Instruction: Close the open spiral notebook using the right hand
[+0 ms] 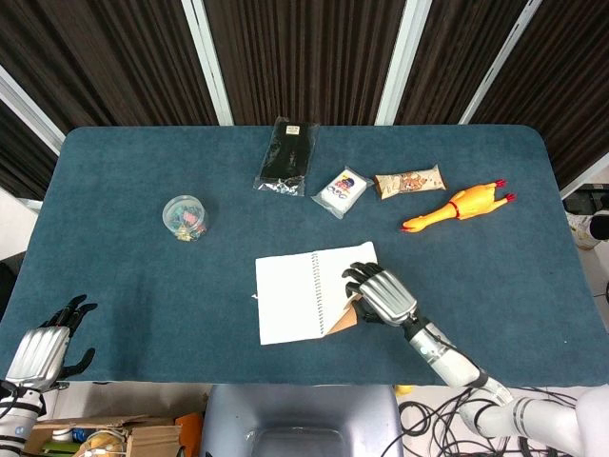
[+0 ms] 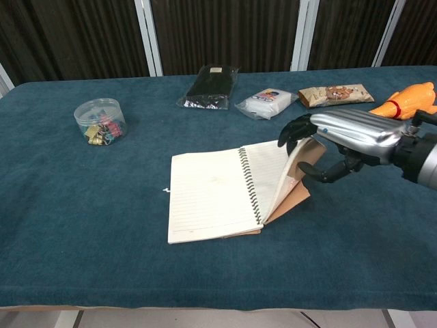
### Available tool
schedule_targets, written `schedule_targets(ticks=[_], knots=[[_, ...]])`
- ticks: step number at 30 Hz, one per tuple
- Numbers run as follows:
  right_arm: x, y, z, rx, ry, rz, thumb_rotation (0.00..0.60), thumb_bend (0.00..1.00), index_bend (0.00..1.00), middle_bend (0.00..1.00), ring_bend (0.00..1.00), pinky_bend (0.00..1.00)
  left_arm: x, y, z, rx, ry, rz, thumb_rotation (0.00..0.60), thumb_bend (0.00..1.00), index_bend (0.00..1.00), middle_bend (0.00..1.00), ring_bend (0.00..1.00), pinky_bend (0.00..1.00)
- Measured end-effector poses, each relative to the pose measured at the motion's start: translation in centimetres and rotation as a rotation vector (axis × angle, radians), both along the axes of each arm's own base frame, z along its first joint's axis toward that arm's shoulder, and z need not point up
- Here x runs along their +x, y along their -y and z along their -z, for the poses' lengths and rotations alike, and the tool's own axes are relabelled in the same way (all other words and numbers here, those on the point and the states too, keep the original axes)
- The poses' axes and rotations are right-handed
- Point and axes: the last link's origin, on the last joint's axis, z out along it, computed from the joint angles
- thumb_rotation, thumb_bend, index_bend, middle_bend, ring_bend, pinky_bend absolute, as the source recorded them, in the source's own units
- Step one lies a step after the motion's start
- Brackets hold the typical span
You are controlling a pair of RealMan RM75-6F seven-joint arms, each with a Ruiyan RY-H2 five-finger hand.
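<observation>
The spiral notebook (image 1: 295, 296) (image 2: 208, 198) lies open near the table's front edge, its left page flat. My right hand (image 1: 383, 295) (image 2: 341, 137) grips the right-hand pages and brown back cover (image 2: 295, 193) and has them lifted steeply off the cloth, curling toward the spiral binding (image 2: 250, 184). Fingers go over the top edge of the pages and the thumb sits under the cover. My left hand (image 1: 40, 347) hangs at the front left corner, above the table, holding nothing, fingers spread.
A clear tub of clips (image 1: 184, 217) (image 2: 100, 121) stands at the left. Along the back lie a black packet (image 1: 285, 156), a white pouch (image 1: 342, 191), a snack bar (image 1: 408, 182) and a rubber chicken (image 1: 459, 206). The blue cloth table (image 1: 124, 286) ends a little in front of the notebook.
</observation>
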Motion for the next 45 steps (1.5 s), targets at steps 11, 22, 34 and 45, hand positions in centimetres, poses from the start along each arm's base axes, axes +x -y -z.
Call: schedule_targets(ticks=[11, 22, 34, 45], knots=[[3.9, 1.9, 1.4, 0.061, -0.06, -0.126, 0.6, 0.49, 0.75, 0.26, 0.16, 0.28, -0.1, 0.0, -0.1, 0.003, 0.005, -0.003, 0.6, 0.37, 0.2, 0.09, 0.2, 0.4], [6.4, 2.8, 2.9, 0.098, -0.058, -0.178, 0.6, 0.49, 0.75, 0.26, 0.16, 0.28, -0.2, -0.1, -0.3, 0.009, 0.008, -0.01, 0.6, 0.37, 0.2, 0.09, 0.2, 0.4], [8.8, 3.5, 4.8, 0.175, 0.051, -0.17, 0.6, 0.49, 0.75, 0.26, 0.16, 0.28, -0.1, 0.0, -0.3, 0.012, 0.003, -0.019, 0.6, 0.37, 0.2, 0.09, 0.2, 0.41], [9.5, 4.2, 7.4, 0.228, 0.07, -0.172, 0.6, 0.49, 0.74, 0.26, 0.16, 0.28, -0.1, 0.1, -0.2, 0.007, 0.002, -0.014, 0.6, 0.37, 0.2, 0.09, 0.2, 0.41]])
